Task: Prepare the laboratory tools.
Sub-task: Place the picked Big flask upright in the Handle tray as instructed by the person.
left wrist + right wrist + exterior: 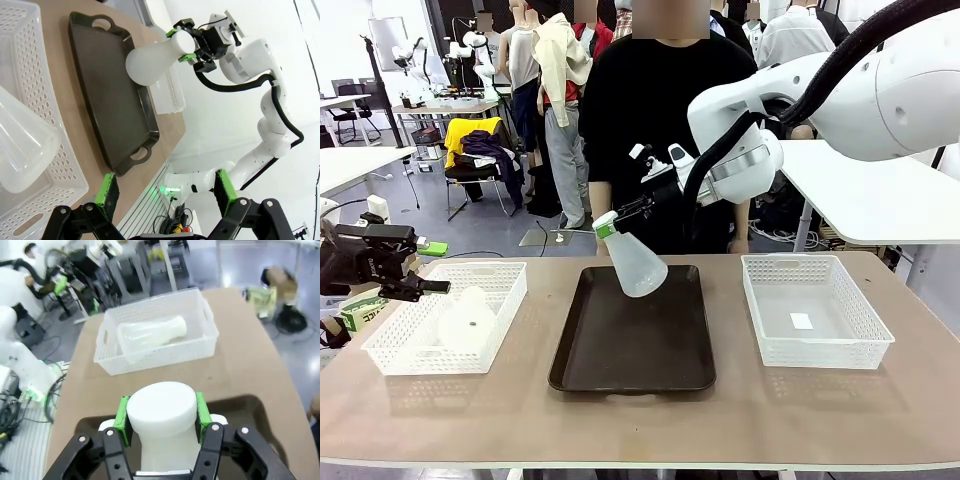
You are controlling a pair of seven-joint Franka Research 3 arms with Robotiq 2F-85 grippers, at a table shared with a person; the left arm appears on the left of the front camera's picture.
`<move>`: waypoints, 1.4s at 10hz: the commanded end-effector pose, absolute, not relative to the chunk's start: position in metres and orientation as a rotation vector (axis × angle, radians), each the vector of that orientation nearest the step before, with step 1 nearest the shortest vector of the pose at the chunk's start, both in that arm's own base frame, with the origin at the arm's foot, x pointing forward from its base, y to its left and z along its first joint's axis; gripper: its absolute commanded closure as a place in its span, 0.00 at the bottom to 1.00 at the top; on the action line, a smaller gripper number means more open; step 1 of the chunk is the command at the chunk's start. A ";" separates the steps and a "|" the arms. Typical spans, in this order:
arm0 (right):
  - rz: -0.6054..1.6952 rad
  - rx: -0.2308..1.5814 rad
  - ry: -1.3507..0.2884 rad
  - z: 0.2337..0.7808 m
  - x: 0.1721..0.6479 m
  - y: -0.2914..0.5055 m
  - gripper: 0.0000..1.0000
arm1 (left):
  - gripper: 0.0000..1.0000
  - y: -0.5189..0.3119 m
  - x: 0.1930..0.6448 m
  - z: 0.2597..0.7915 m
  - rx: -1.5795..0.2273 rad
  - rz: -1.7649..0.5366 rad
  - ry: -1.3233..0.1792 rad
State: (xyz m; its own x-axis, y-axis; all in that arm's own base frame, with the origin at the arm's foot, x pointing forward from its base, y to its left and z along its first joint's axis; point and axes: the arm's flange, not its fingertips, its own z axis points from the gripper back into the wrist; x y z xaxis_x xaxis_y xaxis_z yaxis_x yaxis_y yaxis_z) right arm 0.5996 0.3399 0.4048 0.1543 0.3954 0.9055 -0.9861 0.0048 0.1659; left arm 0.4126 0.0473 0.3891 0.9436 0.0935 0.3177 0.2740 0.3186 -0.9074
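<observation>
Fingers (121, 416) clamp tilted flask (635, 265) (neck up-left, base toward tray (620, 350)).

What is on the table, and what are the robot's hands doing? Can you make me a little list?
right hand: shut on the neck of the held flask, which hangs tilted over the tray
left hand: open, holding nothing, beside the left basket
second flask: lying on its side in the left basket
tray: dark brown, in the middle of the table
right basket: white mesh, to the right of the tray
person: standing at the far side of the table
</observation>
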 end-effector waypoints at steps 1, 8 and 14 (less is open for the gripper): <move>1.316 1.020 -0.883 0.394 0.598 0.337 1.00 | 0.00 0.048 0.412 0.391 -1.262 -0.123 -0.346; 1.140 1.202 -1.058 0.359 0.628 0.333 1.00 | 0.00 0.048 0.412 0.391 -1.262 -0.123 -0.346; 1.053 1.283 -1.050 0.331 0.651 0.333 1.00 | 0.00 0.048 0.412 0.391 -1.262 -0.123 -0.346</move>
State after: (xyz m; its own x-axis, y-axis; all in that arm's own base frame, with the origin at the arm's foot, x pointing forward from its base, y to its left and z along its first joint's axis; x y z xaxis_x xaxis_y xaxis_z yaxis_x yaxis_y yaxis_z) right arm 0.6432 0.3262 0.3325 0.2012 0.0486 0.9783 -0.9795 0.0144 0.2007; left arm 0.4126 0.0473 0.3891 0.9435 0.0935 0.3178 0.2740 0.3186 -0.9074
